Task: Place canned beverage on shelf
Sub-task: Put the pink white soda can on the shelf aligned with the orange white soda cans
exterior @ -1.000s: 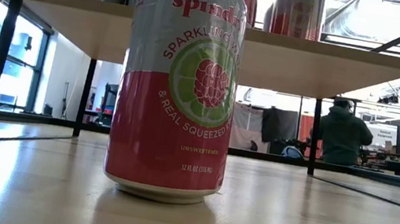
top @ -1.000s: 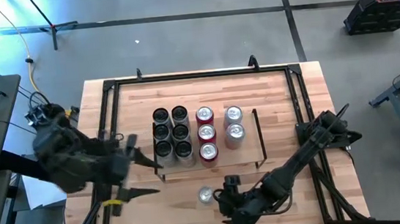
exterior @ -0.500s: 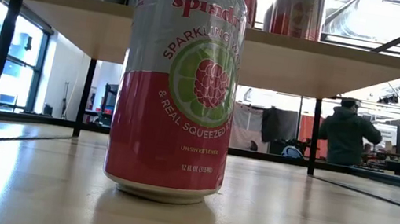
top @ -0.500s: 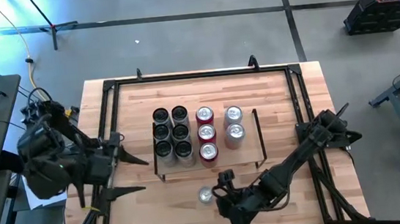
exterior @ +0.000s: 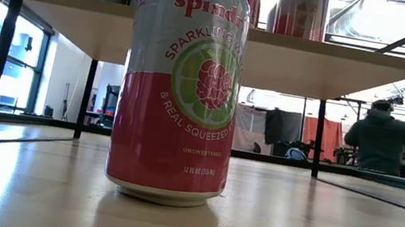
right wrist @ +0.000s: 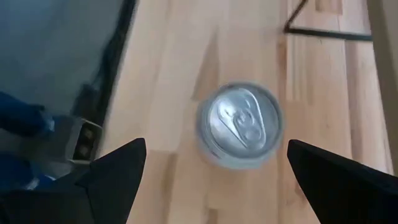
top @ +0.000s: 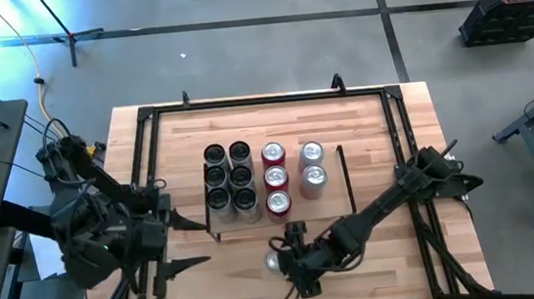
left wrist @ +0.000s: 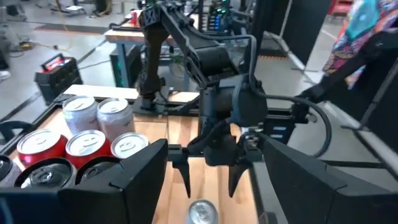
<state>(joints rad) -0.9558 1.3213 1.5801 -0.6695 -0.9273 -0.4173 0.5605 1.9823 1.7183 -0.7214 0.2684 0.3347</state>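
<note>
A canned beverage [exterior: 180, 86], pink and white, stands upright on the tabletop in front of the shelf [top: 330, 208]; from above it shows as a silver top [top: 274, 261]. My right gripper [top: 289, 258] is open and slants down at the can from the table's right, a fingertip [right wrist: 134, 152] on either side of the can's top [right wrist: 241, 124] and short of it, touching nothing. My left gripper [top: 197, 242] hovers open over the table's left side, pointing right. The shelf carries several dark cans [top: 229, 178], three red ones [top: 276, 177] and two silver ones [top: 312, 165].
The shelf's black wire end frames [top: 346, 176] stand just beyond the can. Black rails [top: 147, 171] edge the tabletop. Bare wood lies left and right of the can along the near edge. A person [exterior: 379, 140] stands in the room beyond the table.
My right gripper has gone toward the shelf, closing on the can until it partly covers it from above. My left arm has swung toward the table's near edge and sunk a little. The can has kept still.
</note>
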